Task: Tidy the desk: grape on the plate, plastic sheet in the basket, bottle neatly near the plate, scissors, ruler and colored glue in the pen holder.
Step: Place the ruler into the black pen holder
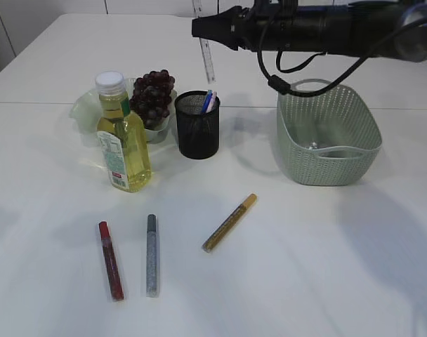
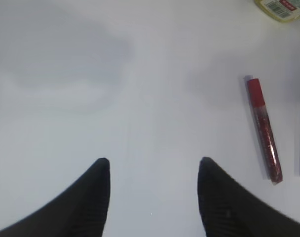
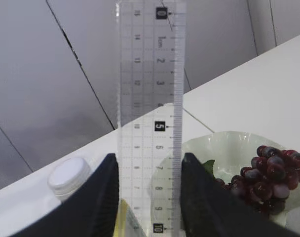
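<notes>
My right gripper [image 1: 201,31] is shut on a clear ruler [image 1: 208,62], holding it upright above and just behind the black mesh pen holder [image 1: 197,126]. In the right wrist view the ruler [image 3: 150,98] stands between the fingers [image 3: 149,165]. A blue and white item [image 1: 208,101] sticks out of the holder. Grapes [image 1: 153,95] lie on the pale green plate [image 1: 83,109], with the oil bottle [image 1: 123,137] in front. Red [image 1: 110,260], grey [image 1: 152,254] and gold [image 1: 230,222] glue pens lie on the table. My left gripper [image 2: 154,163] is open over bare table, left of the red pen [image 2: 263,129].
A green basket [image 1: 328,137] stands right of the pen holder; I cannot make out a plastic sheet in it. The right arm stretches across the back of the table above the basket. In the right wrist view the bottle cap [image 3: 68,175] shows left of the ruler, the plate [image 3: 224,148] and grapes [image 3: 271,170] behind it and to its right.
</notes>
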